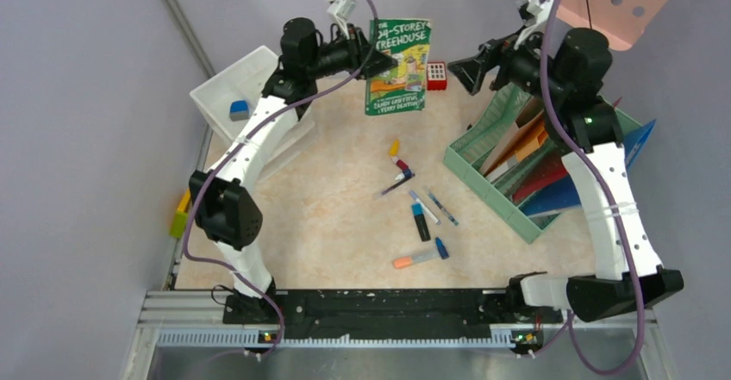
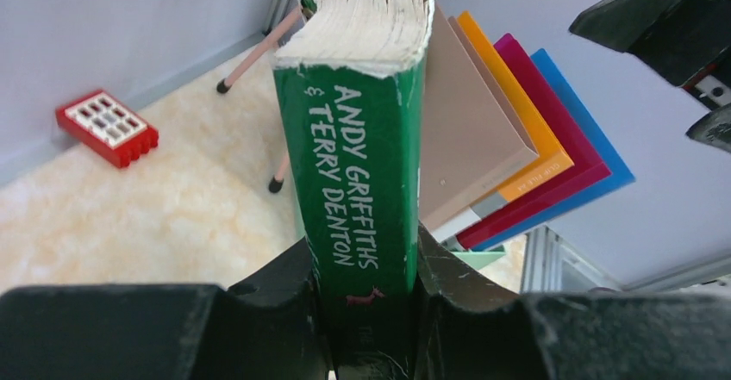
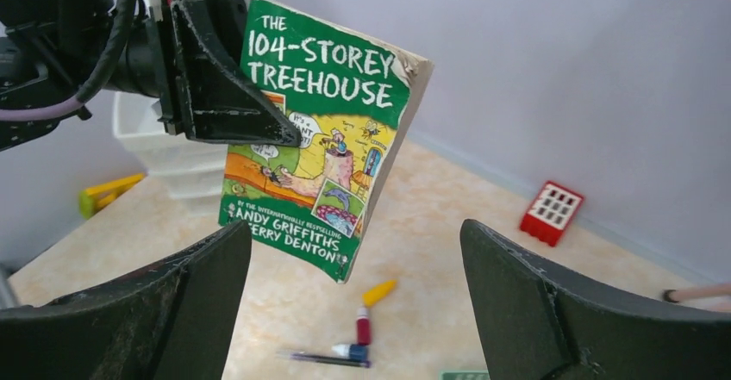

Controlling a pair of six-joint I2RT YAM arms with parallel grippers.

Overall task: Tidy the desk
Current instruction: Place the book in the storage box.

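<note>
The beige marble-like desk [image 1: 336, 225] carries scattered pens and markers [image 1: 421, 216]. My left gripper [image 1: 369, 59] is shut on a green paperback book [image 1: 397, 68], "The 104-Storey Treehouse", and holds it up in the air over the desk's far side. In the left wrist view the jaws clamp the book's green spine [image 2: 366, 190]. The right wrist view shows the book's cover [image 3: 315, 139]. My right gripper [image 1: 461, 73] is open and empty, raised a little to the right of the book and facing it, with its fingers [image 3: 172, 311] wide apart.
A green mesh file rack [image 1: 491, 169] with coloured folders [image 2: 534, 165] stands at the right. A white drawer unit [image 1: 237, 96] stands at the back left. A red block [image 1: 436, 76] lies at the far edge. A yellow-green item [image 1: 180, 214] lies off the desk's left side.
</note>
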